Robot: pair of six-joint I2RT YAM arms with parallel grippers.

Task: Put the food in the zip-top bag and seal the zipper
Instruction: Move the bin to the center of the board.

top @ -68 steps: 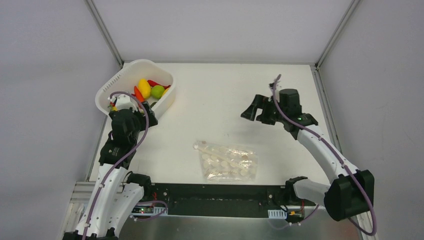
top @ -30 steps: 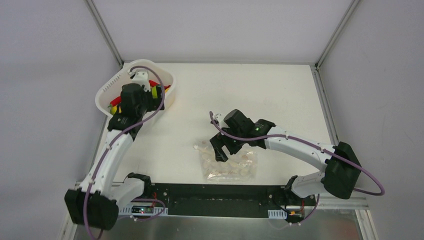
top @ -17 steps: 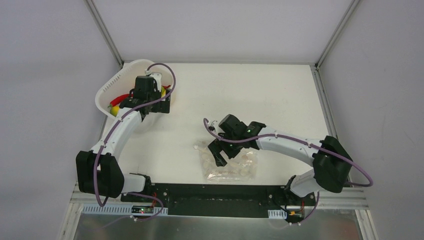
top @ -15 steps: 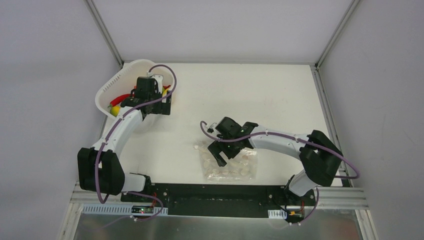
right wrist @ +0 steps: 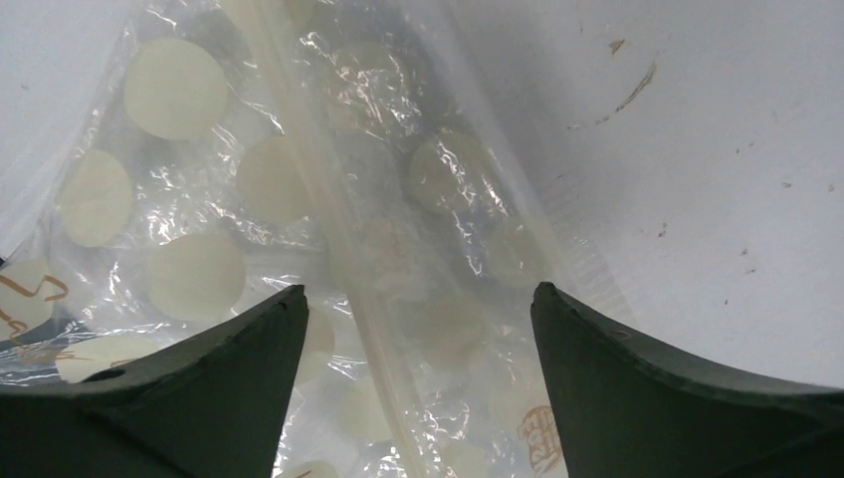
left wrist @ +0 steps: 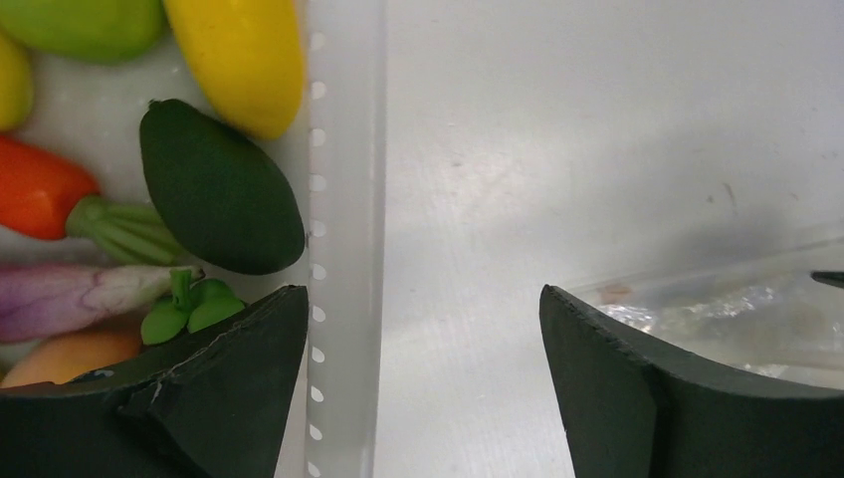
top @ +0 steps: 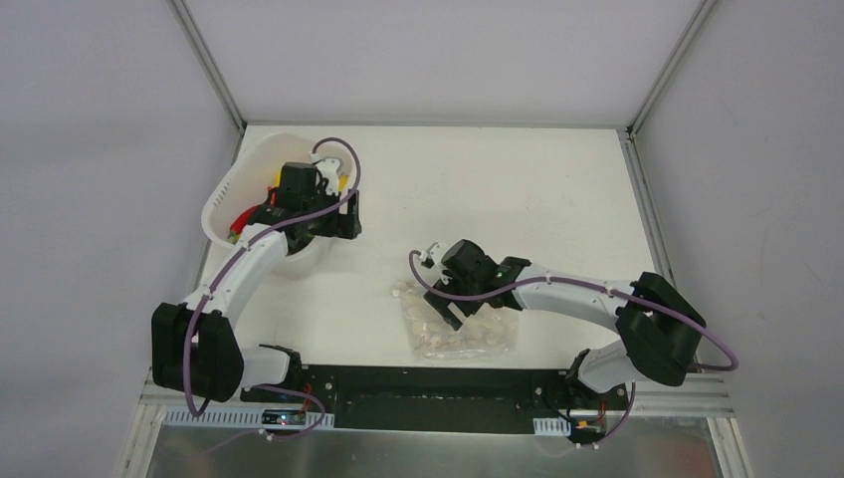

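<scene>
The food lies in a white tub at the back left: a dark green piece, a yellow one, an orange-red one and others. My left gripper is open astride the tub's perforated rim, with one finger inside the tub and one over the table; from above the left gripper sits at the tub's right side. The dotted zip-top bag lies flat near the front. My right gripper is open above the middle of the bag's back edge, and the zipper runs between its fingers.
Grey walls and metal rails border the white table. A corner of the bag shows in the left wrist view. The arm bases stand on a black strip at the near edge.
The right arm swung from the right side down over the middle of the bag's back edge. The left arm reached across the tub to its right rim, and the tub has shifted slightly toward the front right.
</scene>
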